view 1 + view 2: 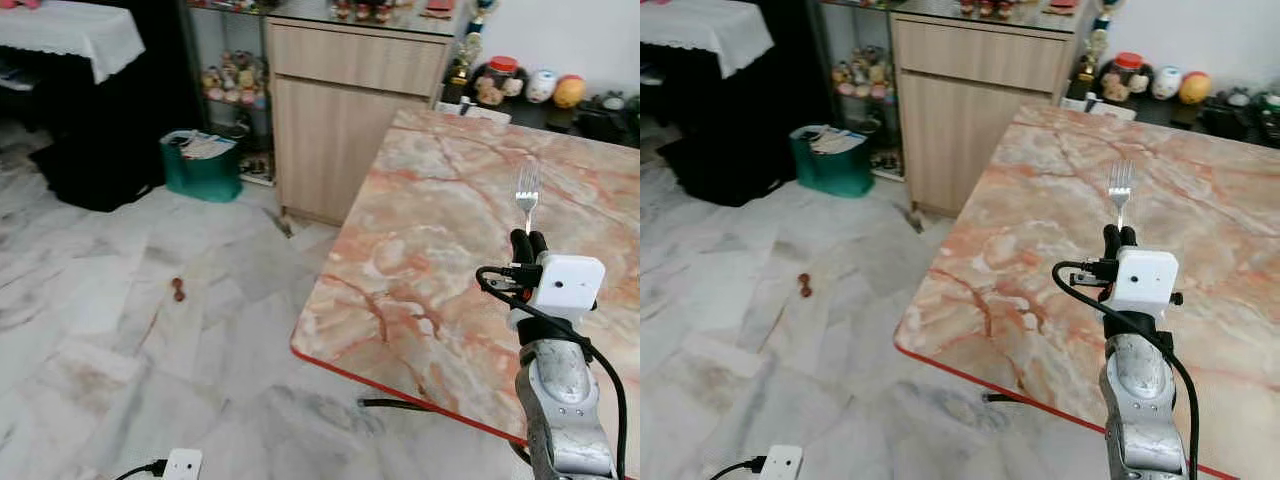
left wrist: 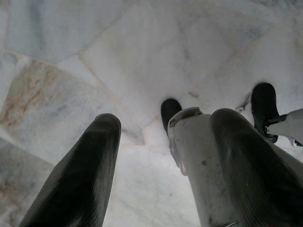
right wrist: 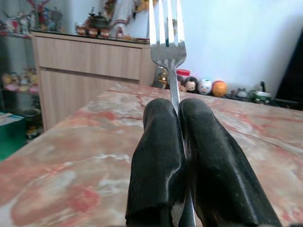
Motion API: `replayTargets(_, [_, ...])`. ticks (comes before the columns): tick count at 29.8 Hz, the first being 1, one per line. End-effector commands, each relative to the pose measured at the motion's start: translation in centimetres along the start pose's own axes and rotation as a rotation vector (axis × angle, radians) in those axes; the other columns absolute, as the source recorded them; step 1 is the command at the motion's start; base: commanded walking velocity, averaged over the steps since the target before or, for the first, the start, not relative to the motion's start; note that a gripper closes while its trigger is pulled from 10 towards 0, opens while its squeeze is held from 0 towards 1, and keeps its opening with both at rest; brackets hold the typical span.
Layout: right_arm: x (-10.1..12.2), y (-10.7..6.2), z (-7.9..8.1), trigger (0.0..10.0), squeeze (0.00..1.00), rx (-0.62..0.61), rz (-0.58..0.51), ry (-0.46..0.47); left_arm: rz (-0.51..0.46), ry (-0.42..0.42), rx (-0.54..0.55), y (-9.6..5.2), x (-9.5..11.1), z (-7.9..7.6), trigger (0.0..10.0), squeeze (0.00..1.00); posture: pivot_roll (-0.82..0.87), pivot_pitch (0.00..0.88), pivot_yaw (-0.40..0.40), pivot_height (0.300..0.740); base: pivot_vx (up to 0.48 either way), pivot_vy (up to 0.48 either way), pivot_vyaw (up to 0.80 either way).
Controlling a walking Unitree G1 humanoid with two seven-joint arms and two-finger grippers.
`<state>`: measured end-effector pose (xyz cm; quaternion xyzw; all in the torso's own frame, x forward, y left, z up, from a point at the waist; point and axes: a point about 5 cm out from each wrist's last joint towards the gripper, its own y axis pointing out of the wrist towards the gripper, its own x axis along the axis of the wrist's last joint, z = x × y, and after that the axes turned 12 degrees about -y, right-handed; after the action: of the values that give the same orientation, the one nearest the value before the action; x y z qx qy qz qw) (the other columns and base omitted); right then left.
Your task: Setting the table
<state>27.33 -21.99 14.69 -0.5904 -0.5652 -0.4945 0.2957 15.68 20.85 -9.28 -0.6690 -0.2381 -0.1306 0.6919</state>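
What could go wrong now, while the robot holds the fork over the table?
1. The right pincer grips the fork only by its thin handle, tines up, so it may twist or slip when lowered.
2. The fork is above the marble table and could drop and bounce onto the floor.

R gripper (image 1: pixel 528 241) w/ fork (image 1: pixel 526 190) above table (image 1: pixel 420 250); cabinet (image 1: pixel 340 110) behind, bin (image 1: pixel 203 160) to its left.

Your head cameras look down, sharing the table (image 1: pixel 430 270) at 2 o'clock; your left wrist camera faces the floor (image 2: pixel 142 56) closely.
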Motion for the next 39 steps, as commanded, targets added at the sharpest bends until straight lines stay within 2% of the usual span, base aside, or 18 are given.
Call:
replayTargets(1, [0.1,0.3,-0.2,10.0,0.00,-0.013,-0.002,0.001,0.011,0.043,-0.006,0.0,-0.2,0.1,10.0,0.00,0.03,0.000,-0.026,0.740,0.000,0.000,-0.73])
replayTargets(3, [0.1,0.3,-0.2,10.0,0.00,-0.013,-0.004,0.000,0.010,0.055,-0.007,0.0,-0.2,0.1,10.0,0.00,0.03,0.000,-0.026,0.740,0.000,0.000,-0.73])
replayTargets(8, [0.3,0.3,-0.1,10.0,0.00,-0.004,-0.013,-0.007,0.007,0.018,-0.007,0.0,-0.2,0.1,10.0,0.00,0.03,0.000,-0.024,0.740,0.000,-0.197,-0.73])
replayTargets(23, [0.4,0.4,-0.2,10.0,0.00,-0.004,-0.023,-0.003,0.010,0.025,-0.009,0.0,-0.3,0.1,10.0,0.00,0.03,0.000,-0.028,0.740,0.000,0.000,-0.71])
replayTargets(31, [0.8,0.4,-0.2,10.0,0.00,-0.013,-0.049,-0.005,0.020,0.047,-0.011,0.0,-0.3,0.0,10.0,0.00,0.03,0.000,-0.031,0.740,0.000,0.000,0.00])
replayTargets(39, [1.3,0.6,-0.5,10.0,0.00,-0.024,-0.067,-0.006,0.024,0.052,-0.015,0.0,-0.3,0.0,10.0,0.00,0.02,0.000,-0.027,0.740,0.000,-0.400,0.00])
